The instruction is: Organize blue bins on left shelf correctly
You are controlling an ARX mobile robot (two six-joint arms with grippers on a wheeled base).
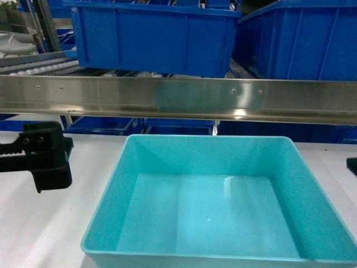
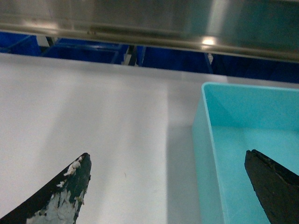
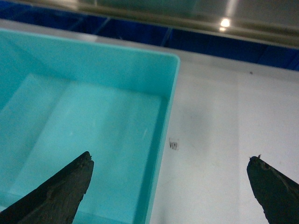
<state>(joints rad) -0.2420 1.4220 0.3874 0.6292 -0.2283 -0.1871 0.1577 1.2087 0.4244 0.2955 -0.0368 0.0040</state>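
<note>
Item one: we hold our left gripper (image 2: pixel 168 186) with its jaws spread wide, nothing between them but air. One finger (image 2: pixel 65 196), its black coating scuffed white, hangs over the bare white table (image 2: pixel 93 126); the other finger hangs over the inside of the turquoise bin (image 2: pixel 247 140). The bin's left wall runs between the two fingers, and neither finger touches it.

Item two: our right gripper (image 3: pixel 173 186) is likewise spread wide and grips nothing. Its left finger (image 3: pixel 60 191) hangs over the bin's floor, its right finger over the white table. The bin's right wall and rim (image 3: pixel 170 107) pass between them. A small printed mark (image 3: pixel 174 145) lies on the table just outside that wall, between the fingers.

Item three: the turquoise bin, one piece, shallow, smooth-walled, empty. In the head view it (image 1: pixel 217 206) sits on the table between our two arms, with the left arm's black body (image 1: pixel 44 156) just beside its left wall.

Item four: the steel shelf rail (image 1: pixel 178 97), shiny, runs crosswise ahead of both grippers, beyond the bin's far wall and above table level.

Item five: dark blue crates (image 1: pixel 156 36), ribbed, stand on the shelf above that rail; more dark blue shows beneath it, behind the table
</note>
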